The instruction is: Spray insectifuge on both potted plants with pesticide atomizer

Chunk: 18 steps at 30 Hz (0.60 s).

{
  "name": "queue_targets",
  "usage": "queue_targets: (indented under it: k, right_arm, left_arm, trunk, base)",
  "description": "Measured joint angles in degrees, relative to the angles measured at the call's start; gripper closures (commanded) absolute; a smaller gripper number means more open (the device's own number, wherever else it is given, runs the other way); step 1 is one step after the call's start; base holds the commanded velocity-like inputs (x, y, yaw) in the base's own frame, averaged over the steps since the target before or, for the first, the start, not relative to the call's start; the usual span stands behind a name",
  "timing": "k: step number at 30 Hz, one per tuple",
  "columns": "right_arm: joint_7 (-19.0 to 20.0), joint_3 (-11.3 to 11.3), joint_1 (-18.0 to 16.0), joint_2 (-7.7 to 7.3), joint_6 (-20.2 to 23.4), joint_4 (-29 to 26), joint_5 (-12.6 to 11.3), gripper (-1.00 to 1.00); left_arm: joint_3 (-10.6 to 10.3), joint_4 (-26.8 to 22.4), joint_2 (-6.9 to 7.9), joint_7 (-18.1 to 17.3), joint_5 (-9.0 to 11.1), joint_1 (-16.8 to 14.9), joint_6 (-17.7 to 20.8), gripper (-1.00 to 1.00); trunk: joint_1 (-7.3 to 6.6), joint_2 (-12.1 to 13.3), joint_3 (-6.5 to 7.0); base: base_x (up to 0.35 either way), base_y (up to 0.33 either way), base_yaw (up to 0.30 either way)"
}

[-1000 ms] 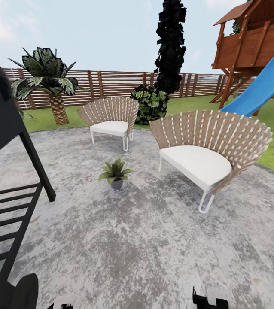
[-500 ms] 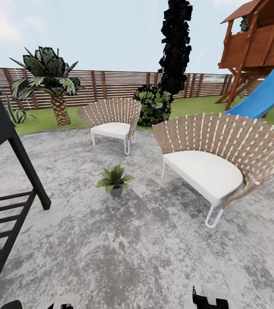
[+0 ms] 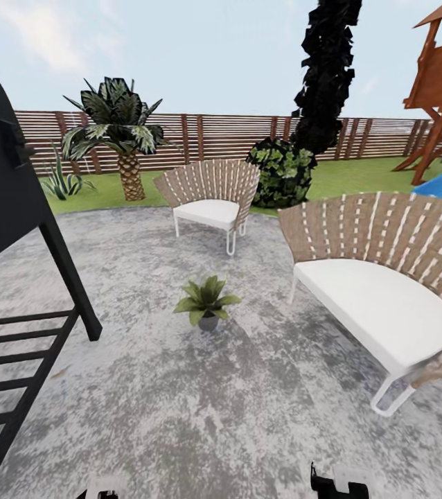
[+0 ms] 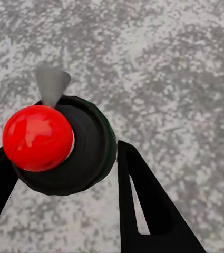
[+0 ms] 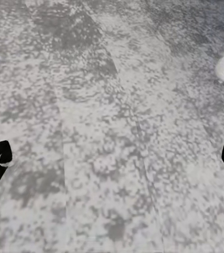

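Left gripper is clamped around the pesticide atomizer: in the left wrist view its dark body sits between the two black fingers, red nozzle dot facing the camera, speckled patio below. No label or writing readable on it, no brand anywhere else either.

Right gripper is spread wide, fingertips out at opposite edges of the right wrist view, just patio between them.

From the head view, one potted plant sits on the grey patio, between the black grill stand and the near woven chair. A second woven chair stands farther back, with a palm, a dark bush and the slat fence behind.
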Motion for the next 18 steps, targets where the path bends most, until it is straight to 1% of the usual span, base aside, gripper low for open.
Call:
queue_targets:
  k: [13, 18]
  right_arm:
    - [0.0, 0.0, 0.0, 0.00, 0.0, 0.0, 0.0, -1.00]
    - [0.0, 0.0, 0.0, 0.00, 0.0, 0.0, 0.0, -1.00]
  left_arm:
    - [0.0, 0.0, 0.00, 0.0, 0.0, 0.0, 0.0, 1.00]
    - [0.0, 0.0, 0.00, 0.0, 0.0, 0.0, 0.0, 1.00]
  trunk:
    - [0.00, 0.0, 0.00]
    - [0.00, 0.0, 0.00]
  base:
    - [0.338, -0.074, 0.234]
    - [0.326, -0.013, 0.222]
